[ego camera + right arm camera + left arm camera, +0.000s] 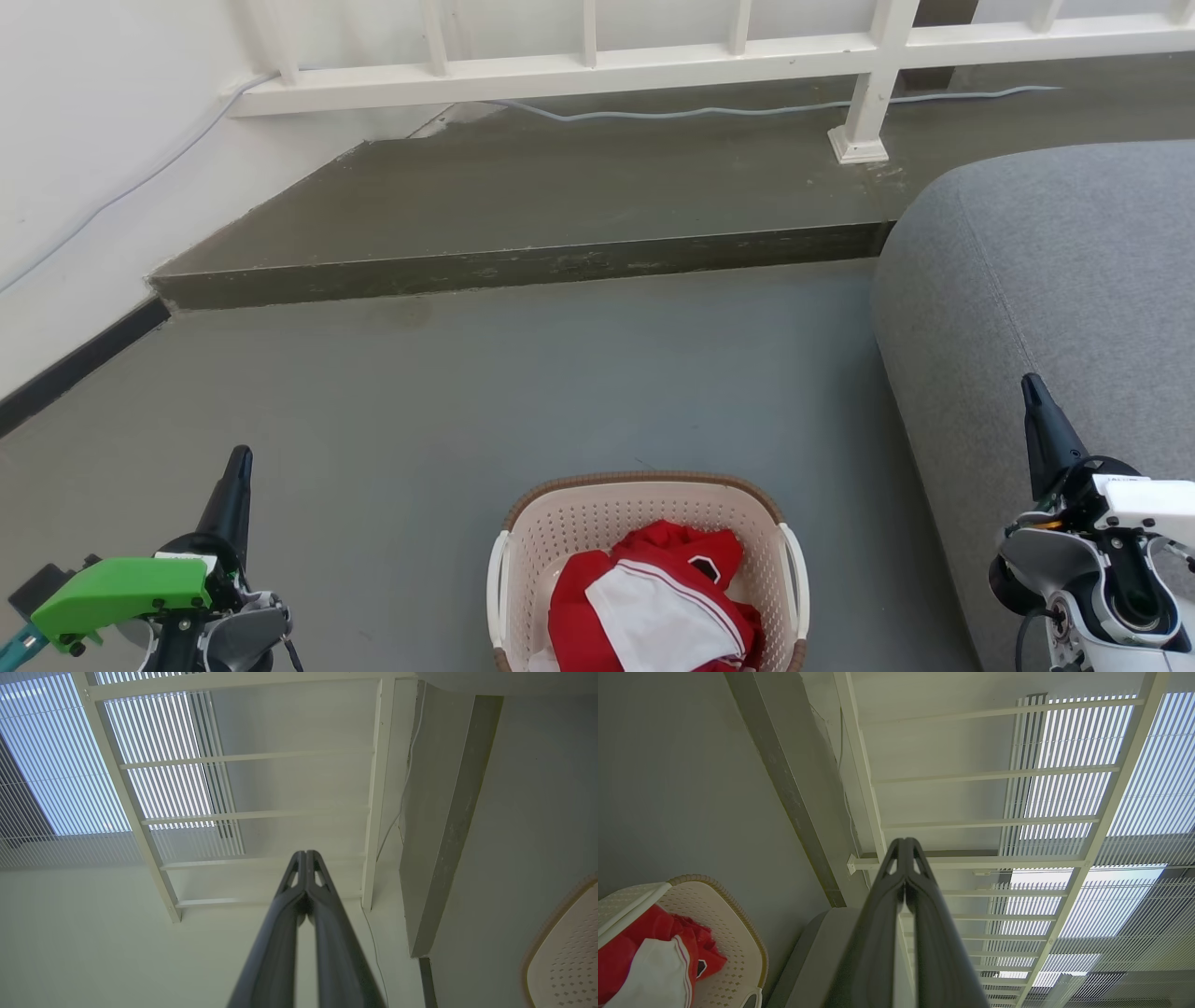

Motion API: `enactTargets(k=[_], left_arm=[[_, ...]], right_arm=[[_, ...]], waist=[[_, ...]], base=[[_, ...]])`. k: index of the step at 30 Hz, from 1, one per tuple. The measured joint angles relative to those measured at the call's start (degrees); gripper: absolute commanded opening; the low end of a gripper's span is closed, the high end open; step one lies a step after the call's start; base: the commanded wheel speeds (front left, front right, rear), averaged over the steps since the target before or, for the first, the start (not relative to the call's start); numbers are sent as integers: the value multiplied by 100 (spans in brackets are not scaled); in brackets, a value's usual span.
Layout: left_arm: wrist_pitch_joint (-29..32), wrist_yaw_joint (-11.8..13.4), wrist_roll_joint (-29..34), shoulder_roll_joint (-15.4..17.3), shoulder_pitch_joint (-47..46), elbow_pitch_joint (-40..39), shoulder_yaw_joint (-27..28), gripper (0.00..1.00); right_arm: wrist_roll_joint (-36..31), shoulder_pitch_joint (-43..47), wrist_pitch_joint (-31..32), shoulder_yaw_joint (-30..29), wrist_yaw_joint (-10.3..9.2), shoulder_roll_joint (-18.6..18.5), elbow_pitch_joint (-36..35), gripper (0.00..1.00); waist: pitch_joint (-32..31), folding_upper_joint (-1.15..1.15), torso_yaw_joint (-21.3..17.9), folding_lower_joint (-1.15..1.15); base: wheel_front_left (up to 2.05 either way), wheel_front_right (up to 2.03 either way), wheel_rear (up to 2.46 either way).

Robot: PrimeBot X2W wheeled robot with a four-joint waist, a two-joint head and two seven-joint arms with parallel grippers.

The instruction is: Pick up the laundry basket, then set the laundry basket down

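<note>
While both arms' fingers (882, 933) (280, 933) sit closed, the laundry basket (597, 525) holds red-and-white clothing (653, 597).

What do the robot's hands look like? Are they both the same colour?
Each hand has two long, dark, pointed fingers. The left hand has a bright green block behind it. The right hand has white and grey casing with a black cable.
</note>
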Motion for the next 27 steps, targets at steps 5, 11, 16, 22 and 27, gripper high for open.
enactTargets(k=[5,11,16,22,27], left_arm=[[1,1,0,0,0,0,1,0],[1,1,0,-1,0,0,1,0],[1,1,0,-1,0,0,1,0],[1,1,0,-1,0,0,1,0],[1,1,0,-1,0,0,2,0]], right_arm=[[0,0,0,0,0,1,0,0],[0,0,0,-1,0,1,0,0],[0,0,0,-1,0,2,0,0],[-1,0,0,-1,0,2,0,0],[-1,0,0,-2,0,2,0,0]], waist=[[0,0,0,0],[0,0,0,0],[0,0,0,0],[0,0,0,0],[0,0,0,0]], base=[[0,0,0],[0,0,0],[0,0,0],[0,0,0],[0,0,0]])
